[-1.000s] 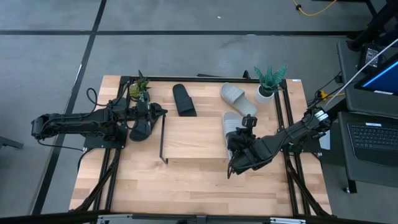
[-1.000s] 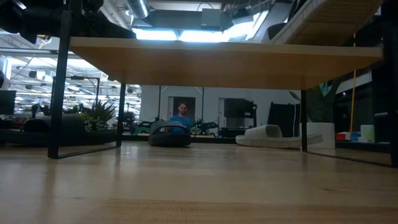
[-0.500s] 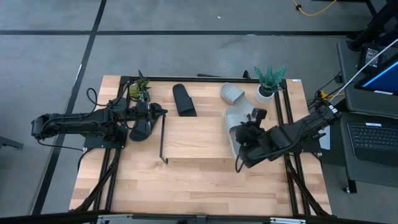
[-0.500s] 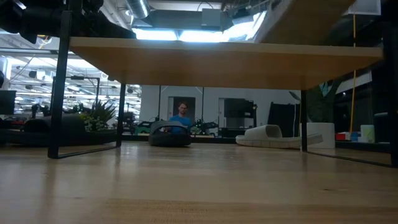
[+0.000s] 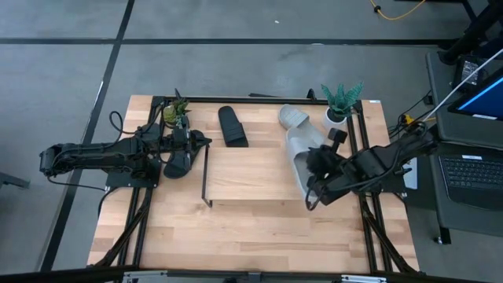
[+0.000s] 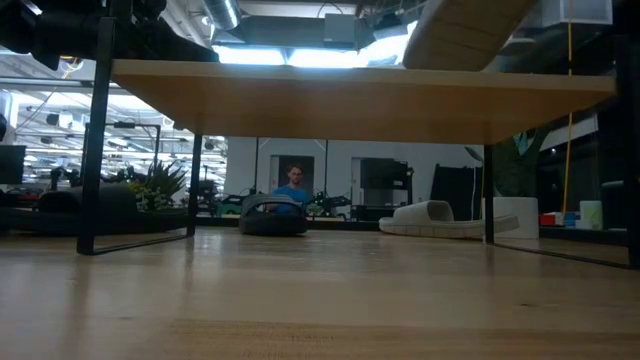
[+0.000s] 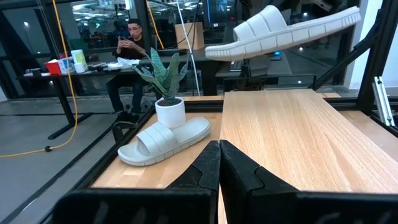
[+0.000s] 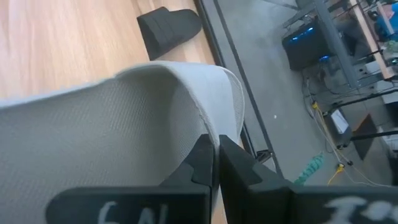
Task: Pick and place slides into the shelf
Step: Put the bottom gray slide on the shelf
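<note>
My right gripper (image 5: 316, 171) is shut on a light grey slide (image 5: 301, 157), held in the air above the shelf (image 5: 244, 173); the slide also shows high in the left wrist view (image 7: 283, 31) and the low view (image 6: 465, 30). The second grey slide (image 5: 293, 118) lies sole-down on the table by a potted plant. One black slide (image 5: 232, 126) lies at the far side. The other black slide (image 5: 178, 162) lies under my left arm. My left gripper (image 5: 206, 141) is shut and empty at the shelf's left end frame. My right gripper pinches the rear edge of the grey slide's strap between its two fingers, on the side toward the table's right. The fingers come from the right and near side, across the edge. The slide is lifted clear and tilted above the shelf board.
A potted plant (image 5: 338, 102) stands at the far right corner and a smaller one (image 5: 174, 112) at the far left. Black wire frames (image 5: 206, 174) stand at the shelf's ends. A person (image 7: 127, 46) sits beyond the table. A laptop (image 5: 471, 177) is off the right edge.
My right gripper has gone toward the table's right and far edges with the grey slide. The slide stays clear of the shelf and has turned and tipped in the hold.
</note>
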Available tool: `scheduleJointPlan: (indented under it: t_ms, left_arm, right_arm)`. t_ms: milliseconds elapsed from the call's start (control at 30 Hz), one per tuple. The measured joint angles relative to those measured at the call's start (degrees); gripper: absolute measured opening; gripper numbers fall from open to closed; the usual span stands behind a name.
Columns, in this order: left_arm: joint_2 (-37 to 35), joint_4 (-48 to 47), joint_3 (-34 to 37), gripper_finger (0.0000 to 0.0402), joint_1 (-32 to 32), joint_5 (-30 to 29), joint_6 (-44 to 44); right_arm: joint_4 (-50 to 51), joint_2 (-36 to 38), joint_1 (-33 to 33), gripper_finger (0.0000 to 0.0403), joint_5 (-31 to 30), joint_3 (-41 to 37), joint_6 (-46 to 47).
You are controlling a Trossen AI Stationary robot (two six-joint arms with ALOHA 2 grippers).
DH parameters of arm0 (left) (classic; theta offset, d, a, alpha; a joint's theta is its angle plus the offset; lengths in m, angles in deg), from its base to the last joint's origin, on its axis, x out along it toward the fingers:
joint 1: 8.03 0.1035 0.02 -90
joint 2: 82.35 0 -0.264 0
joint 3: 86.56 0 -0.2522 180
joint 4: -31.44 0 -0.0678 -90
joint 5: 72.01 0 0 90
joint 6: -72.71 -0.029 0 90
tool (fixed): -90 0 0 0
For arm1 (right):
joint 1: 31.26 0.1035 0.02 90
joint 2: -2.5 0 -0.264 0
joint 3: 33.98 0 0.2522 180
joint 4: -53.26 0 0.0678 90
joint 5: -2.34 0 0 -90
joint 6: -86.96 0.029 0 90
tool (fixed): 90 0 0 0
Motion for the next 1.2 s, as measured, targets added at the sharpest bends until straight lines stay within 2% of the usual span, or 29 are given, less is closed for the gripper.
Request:
scheduleJointPlan:
  t_ms: [533, 700, 1200]
  left_arm:
    - [0.0, 0.0, 0.0, 0.0000, 0.0, 0.0, 0.0]
    - [0.0, 0.0, 0.0, 0.0000, 0.0, 0.0, 0.0]
    - [0.0, 0.0, 0.0, 0.0000, 0.0, 0.0, 0.1]
  right_arm:
    - [-0.1, -2.2, 1.3, 0.0011, -1.0, -14.2, 9.4]
    - [-0.3, -2.2, 2.5, 0.0011, -0.2, -15.0, 12.2]
    - [-0.4, -2.2, 2.9, 0.0011, 1.0, -15.0, 10.2]
